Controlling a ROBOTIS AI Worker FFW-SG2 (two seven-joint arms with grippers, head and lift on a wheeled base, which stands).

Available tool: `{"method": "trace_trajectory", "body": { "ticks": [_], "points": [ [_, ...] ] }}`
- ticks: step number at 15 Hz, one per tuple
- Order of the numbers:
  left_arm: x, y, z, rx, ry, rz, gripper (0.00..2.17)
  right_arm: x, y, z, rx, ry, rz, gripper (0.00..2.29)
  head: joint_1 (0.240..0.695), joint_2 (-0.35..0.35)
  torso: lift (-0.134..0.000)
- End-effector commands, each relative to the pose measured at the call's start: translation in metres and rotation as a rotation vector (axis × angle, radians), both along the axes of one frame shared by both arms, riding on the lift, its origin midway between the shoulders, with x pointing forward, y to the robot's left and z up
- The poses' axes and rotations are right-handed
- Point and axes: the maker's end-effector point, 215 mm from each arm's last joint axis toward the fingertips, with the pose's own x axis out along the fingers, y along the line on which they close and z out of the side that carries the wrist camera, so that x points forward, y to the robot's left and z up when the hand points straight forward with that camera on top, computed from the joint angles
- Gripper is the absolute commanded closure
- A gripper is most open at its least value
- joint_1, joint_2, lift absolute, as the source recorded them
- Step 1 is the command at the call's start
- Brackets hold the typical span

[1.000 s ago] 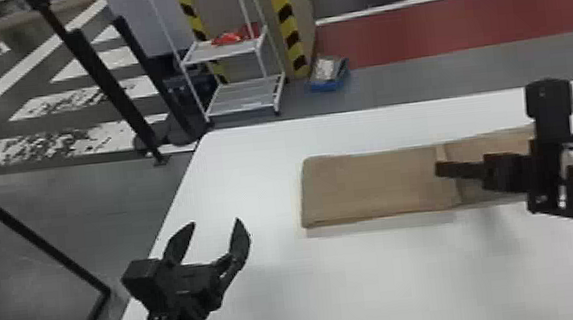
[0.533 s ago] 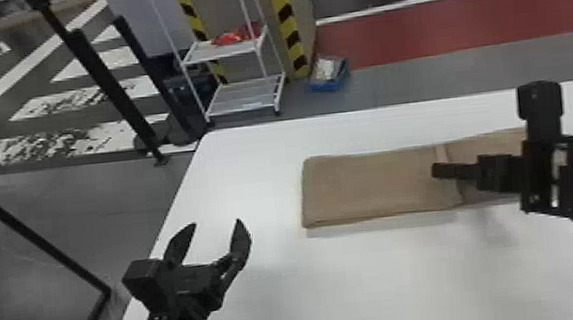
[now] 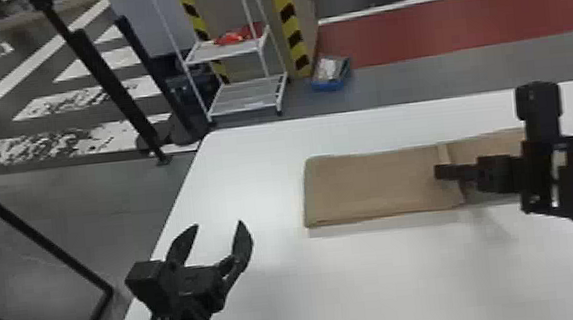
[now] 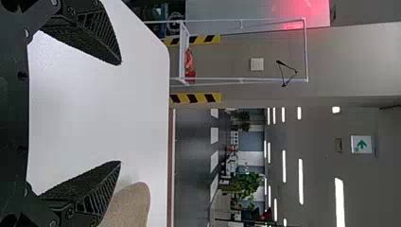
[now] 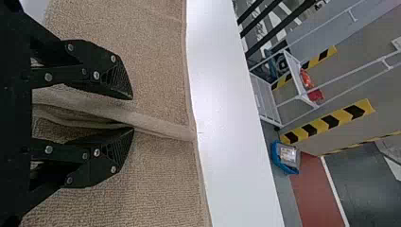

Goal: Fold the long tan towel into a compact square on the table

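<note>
Right gripper, open, straddles the raised hem of the tan towel, near the far edge of the table; left gripper gapes, near-left corner. Shallow pinch, hem could slip!

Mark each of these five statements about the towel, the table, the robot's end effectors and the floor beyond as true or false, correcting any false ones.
1. The tan towel lies on a white table. True.
2. The left end effector is pressing on the towel. False: the left end effector is open, off to the towel's left.
3. The towel's raised edge runs between the fingers of the right end effector. True.
4. The towel is already a compact square. False: it is still a long strip.
5. A blue box is on the floor beyond the table. True.
</note>
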Motion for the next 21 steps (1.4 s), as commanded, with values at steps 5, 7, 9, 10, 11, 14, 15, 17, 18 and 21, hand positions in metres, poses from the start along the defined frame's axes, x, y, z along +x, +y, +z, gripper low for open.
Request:
{"method": "trace_trajectory", "body": {
  "ticks": [5, 7, 9, 10, 11, 14, 15, 17, 18, 21],
  "points": [
    [0.0, 0.001, -0.001, 0.001, 0.002, 0.0, 0.15, 0.0, 0.002, 0.001, 0.008, 0.002, 0.002, 1.3, 0.695, 0.35, -0.123],
    [0.0, 0.002, 0.0, 0.003, -0.001, 0.002, 0.15, -0.002, 0.002, 0.001, 0.014, 0.002, 0.001, 1.3, 0.695, 0.35, -0.123],
    [-0.001, 0.003, -0.001, 0.003, 0.002, 0.004, 0.15, -0.004, 0.002, 0.002, 0.015, 0.002, 0.002, 1.3, 0.695, 0.35, -0.123],
    [-0.001, 0.003, -0.001, 0.003, 0.002, 0.004, 0.15, -0.004, 0.002, 0.002, 0.018, 0.003, 0.004, 1.33, 0.695, 0.35, -0.123],
    [-0.001, 0.004, -0.002, 0.003, 0.005, 0.005, 0.15, -0.005, 0.003, 0.003, 0.023, 0.004, 0.006, 1.46, 0.695, 0.35, -0.123],
    [-0.002, 0.005, -0.001, 0.004, 0.003, 0.006, 0.15, -0.004, 0.005, 0.008, 0.05, 0.002, 0.007, 1.64, 0.695, 0.35, -0.123],
    [-0.002, 0.005, -0.002, 0.001, 0.004, 0.009, 0.15, -0.002, 0.005, 0.011, 0.068, -0.007, 0.002, 1.66, 0.695, 0.35, -0.123],
    [-0.002, 0.006, -0.001, 0.001, 0.0, 0.01, 0.15, 0.002, 0.008, 0.025, 0.093, -0.047, 0.001, 1.66, 0.695, 0.35, -0.123],
    [-0.002, 0.006, -0.001, 0.0, 0.0, 0.01, 0.15, 0.002, 0.01, 0.032, 0.102, -0.06, 0.004, 1.66, 0.695, 0.35, -0.123],
    [-0.002, 0.006, 0.0, -0.003, -0.006, 0.012, 0.15, -0.001, 0.009, 0.061, 0.137, -0.106, 0.001, 1.66, 0.695, 0.35, -0.123]
  ]
}}
